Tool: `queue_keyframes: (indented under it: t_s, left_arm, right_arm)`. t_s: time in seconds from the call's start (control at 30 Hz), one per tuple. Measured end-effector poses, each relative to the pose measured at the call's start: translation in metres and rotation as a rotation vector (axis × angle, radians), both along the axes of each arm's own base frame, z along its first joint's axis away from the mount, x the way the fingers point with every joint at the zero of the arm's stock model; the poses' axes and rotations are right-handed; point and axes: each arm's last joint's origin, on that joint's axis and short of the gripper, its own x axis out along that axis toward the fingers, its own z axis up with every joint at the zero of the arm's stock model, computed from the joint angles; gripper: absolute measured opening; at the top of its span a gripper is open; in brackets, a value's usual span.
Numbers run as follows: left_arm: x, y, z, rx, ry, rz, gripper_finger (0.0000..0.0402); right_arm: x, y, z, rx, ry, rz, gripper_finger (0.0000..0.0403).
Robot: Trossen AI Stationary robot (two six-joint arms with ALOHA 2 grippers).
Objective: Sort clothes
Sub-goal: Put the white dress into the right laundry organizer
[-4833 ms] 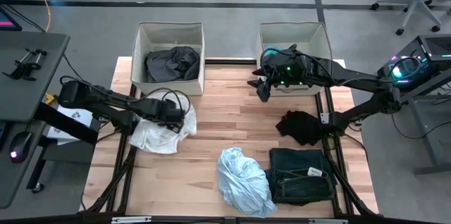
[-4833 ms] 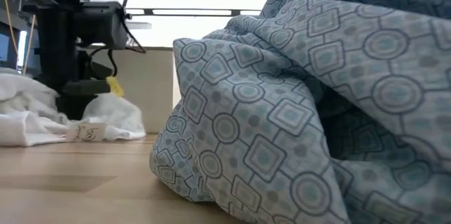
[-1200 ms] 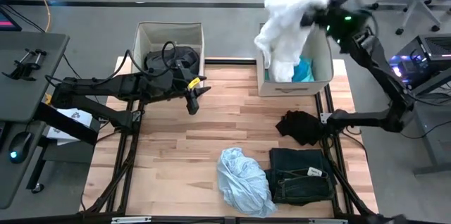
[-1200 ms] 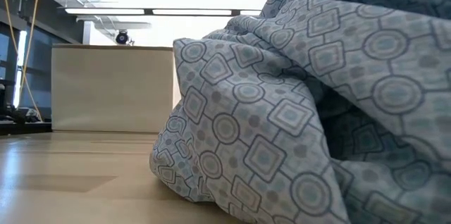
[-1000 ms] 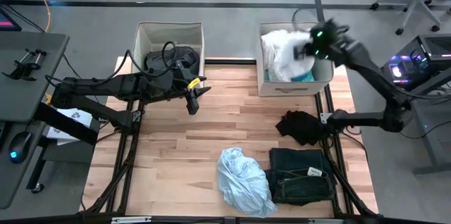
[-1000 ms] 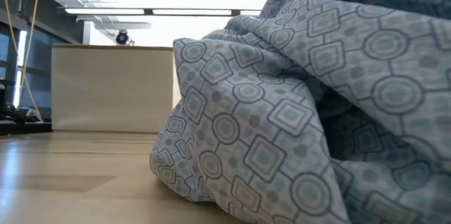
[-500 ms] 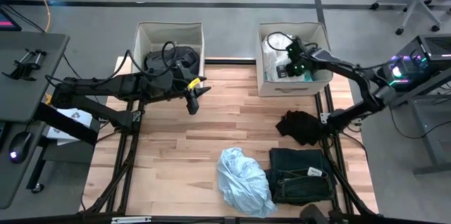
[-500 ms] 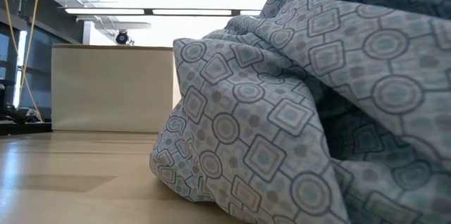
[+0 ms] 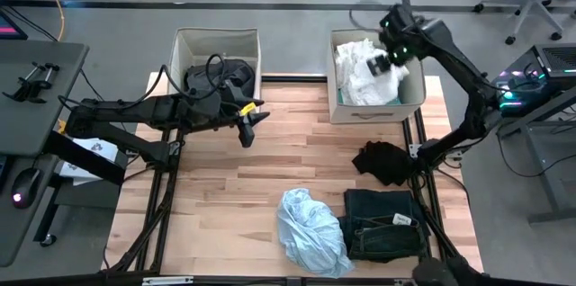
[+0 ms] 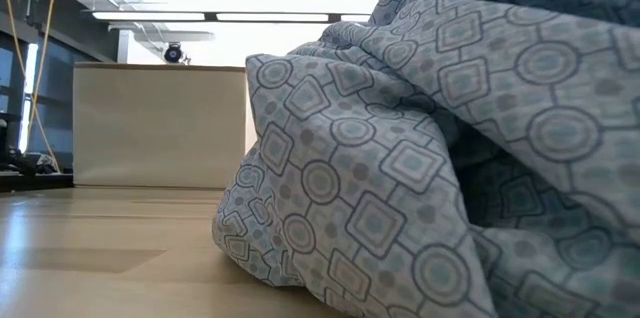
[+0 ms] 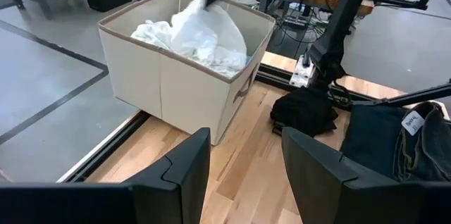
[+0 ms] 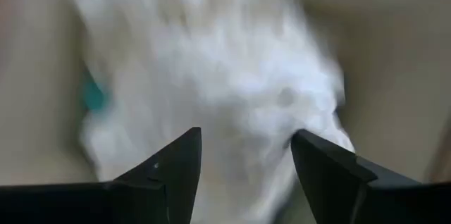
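my right pincer (image 9: 389, 55) hangs above the right-hand beige square fabric bin (image 9: 409, 99), fingers (image 12: 173, 171) parted with nothing between them; the crumpled white garment (image 9: 362, 71) lies loose below it in that bin, heaped over a scrap of teal cloth (image 12: 92, 96); my left pincer (image 9: 249, 127) waits over bare wooden table (image 9: 243, 196) just in front of the left-hand beige fabric bin (image 9: 178, 70), jaws apart and empty; that bin holds a dark grey garment (image 9: 209, 81); on the table remain a black garment (image 9: 382, 161), folded dark denim jeans (image 9: 384, 224) and a pale blue patterned garment (image 9: 311, 229), the last two side by side at the near edge.
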Motion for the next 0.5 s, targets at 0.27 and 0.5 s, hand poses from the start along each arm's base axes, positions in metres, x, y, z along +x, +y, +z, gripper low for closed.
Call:
queue_keyframes:
  t_s: [0.27,0.5]
  left_arm:
    - [0.000,0.000,0.000,-0.007,-0.003,0.003,0.0161]
    - [0.000,-0.001,0.000,-0.045,-0.021,0.015,0.0161]
  right_arm:
    - [0.028,-0.035,-0.043,-0.201,-0.287,0.034,0.0209]
    - [0.017,-0.022,-0.168,-0.095,-0.286,-0.152,0.0209]
